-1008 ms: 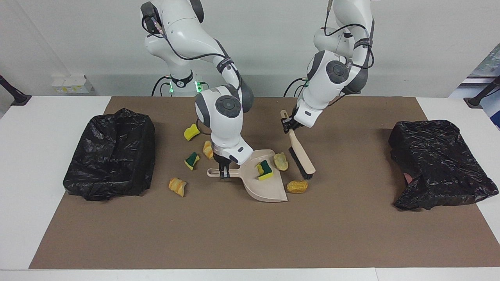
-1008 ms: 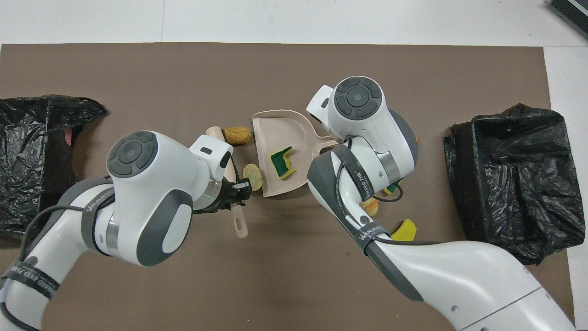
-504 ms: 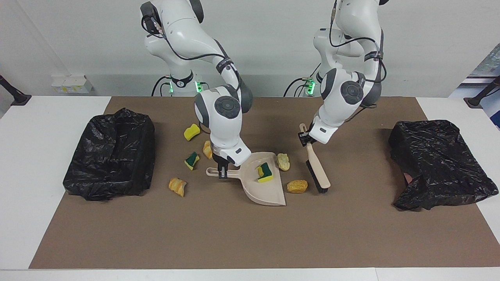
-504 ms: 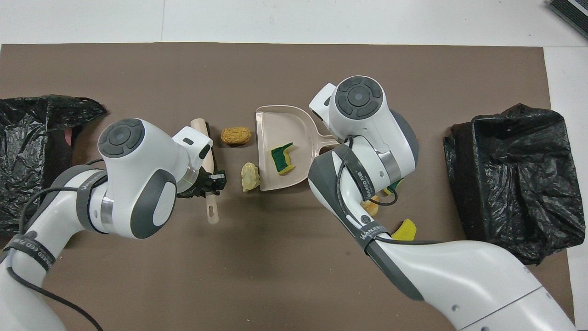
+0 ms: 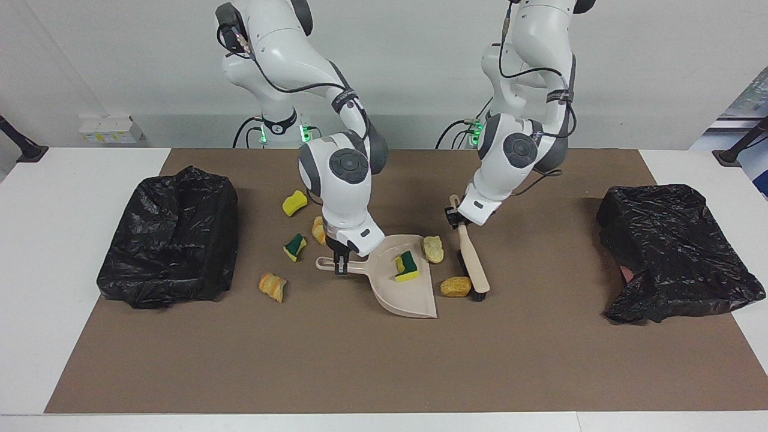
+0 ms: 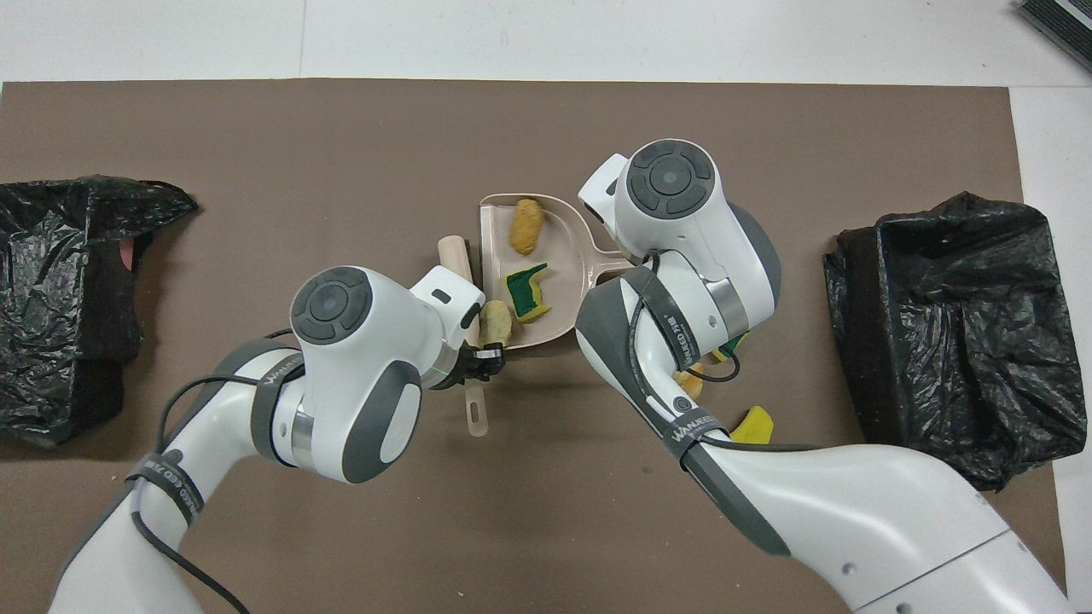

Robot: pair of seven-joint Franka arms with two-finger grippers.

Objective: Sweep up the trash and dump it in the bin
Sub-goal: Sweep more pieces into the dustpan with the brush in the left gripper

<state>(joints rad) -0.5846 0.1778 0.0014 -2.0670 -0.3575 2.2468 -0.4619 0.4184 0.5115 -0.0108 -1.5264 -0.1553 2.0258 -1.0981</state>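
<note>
White surface carrying brown mat; on mat: two black bins, beige dustpan, brush, scattered trash bits.

One camera sits high across the table, facing the two robots and the wall at their backs; it takes in the whole brown mat from edge to edge, with white table corners showing at both ends. The other hangs above the robots' end, looking forward and steeply down, closer in, cutting off the mat's nearest edge. Both share the mat's middle, the dustpan and both black bins, turned half around.
</note>
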